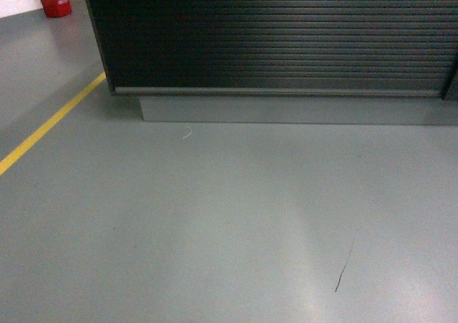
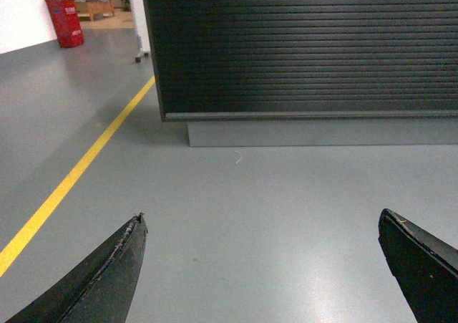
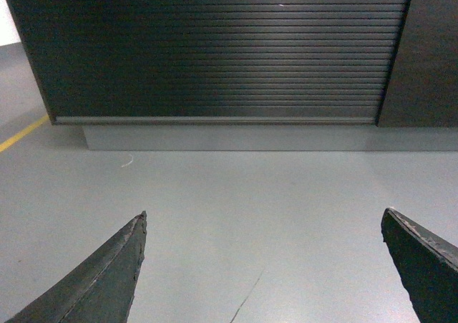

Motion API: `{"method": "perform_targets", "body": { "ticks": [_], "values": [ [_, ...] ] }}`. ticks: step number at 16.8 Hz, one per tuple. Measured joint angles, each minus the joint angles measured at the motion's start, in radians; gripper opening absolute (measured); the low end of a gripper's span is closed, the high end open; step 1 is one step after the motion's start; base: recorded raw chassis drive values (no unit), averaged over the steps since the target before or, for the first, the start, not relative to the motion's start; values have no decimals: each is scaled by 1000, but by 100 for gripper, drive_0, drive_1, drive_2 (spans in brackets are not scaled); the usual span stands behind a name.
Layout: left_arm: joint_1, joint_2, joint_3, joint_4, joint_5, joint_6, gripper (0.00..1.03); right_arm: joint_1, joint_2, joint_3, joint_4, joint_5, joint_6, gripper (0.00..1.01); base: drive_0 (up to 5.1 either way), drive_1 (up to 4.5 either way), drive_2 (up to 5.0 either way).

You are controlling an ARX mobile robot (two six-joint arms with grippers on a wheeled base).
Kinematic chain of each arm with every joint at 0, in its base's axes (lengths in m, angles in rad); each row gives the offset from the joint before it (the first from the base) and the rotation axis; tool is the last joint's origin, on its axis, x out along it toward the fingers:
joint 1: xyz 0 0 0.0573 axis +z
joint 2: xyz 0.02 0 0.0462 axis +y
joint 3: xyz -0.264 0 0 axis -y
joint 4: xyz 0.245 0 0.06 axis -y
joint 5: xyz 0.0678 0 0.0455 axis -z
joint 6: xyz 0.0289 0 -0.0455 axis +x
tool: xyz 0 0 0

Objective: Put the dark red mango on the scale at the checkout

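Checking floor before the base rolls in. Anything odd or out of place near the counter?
Minor only: a thin dark crack or scratch in the grey floor, and a small white scrap lying near the checkout's grey plinth. Nothing spilled or askew.

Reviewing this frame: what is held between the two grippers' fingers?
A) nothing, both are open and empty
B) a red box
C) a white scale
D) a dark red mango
A: the left gripper and right gripper both gape over bare grey floor before the dark ribbed checkout counter.
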Motion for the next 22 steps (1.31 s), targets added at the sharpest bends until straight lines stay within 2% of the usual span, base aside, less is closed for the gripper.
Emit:
{"method": "perform_targets", "body": {
  "ticks": [22],
  "values": [
    [0,0,0,0,0,0,98,0,0,0,0,0,0,98,9,191,-174]
  ]
}}
